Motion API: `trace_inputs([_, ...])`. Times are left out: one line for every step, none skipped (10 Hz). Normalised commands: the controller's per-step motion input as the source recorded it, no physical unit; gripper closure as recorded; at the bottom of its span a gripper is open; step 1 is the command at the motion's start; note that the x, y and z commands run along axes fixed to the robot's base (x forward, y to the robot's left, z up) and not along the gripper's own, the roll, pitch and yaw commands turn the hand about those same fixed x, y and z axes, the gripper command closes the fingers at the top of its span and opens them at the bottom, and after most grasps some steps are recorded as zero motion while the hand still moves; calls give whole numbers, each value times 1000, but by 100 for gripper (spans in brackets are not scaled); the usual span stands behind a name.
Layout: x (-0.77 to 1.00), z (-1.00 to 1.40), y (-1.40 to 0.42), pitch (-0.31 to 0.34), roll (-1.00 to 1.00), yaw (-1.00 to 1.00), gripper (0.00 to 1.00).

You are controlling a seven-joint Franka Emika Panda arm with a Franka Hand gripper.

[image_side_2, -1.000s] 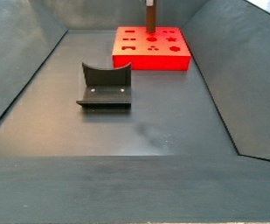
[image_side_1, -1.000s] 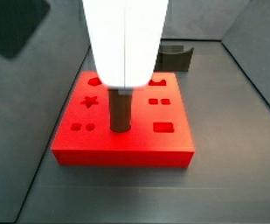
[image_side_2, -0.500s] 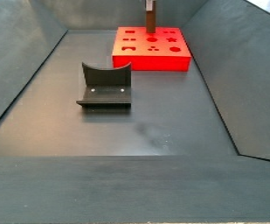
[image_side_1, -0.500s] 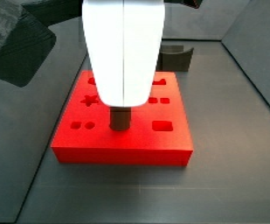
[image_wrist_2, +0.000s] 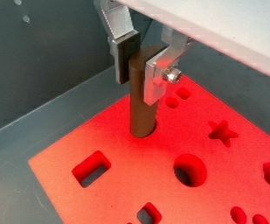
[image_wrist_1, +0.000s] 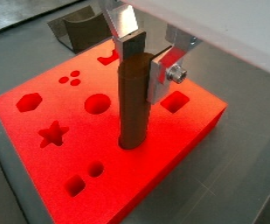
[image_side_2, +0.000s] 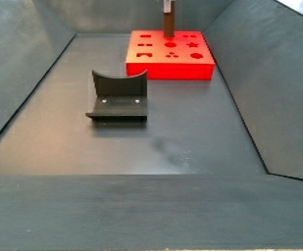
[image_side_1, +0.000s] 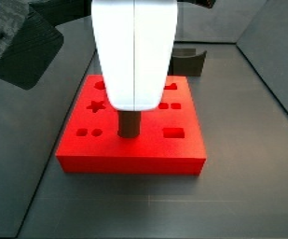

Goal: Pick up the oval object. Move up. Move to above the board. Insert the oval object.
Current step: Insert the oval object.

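One tall matte brown rod-like peg [image_wrist_1: 132, 101], one flat bright red block [image_side_2: 169, 54] with nine shaped holes, one dark grey notched holder [image_side_2: 117, 96], and one two-finger gripper [image_wrist_1: 147, 54] over the block are counted.

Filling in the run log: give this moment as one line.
phase: insert | gripper: above board, shut on oval object | oval object: upright, tip in hole

No readable text showing anywhere, no labels, brands or numbers appearing on the board [image_wrist_1: 161, 166], claw [image_wrist_1: 143, 61] gripping the oval object [image_wrist_1: 132, 105]
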Motion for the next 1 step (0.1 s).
trace_inputs([0, 0, 0, 0, 0, 0, 100])
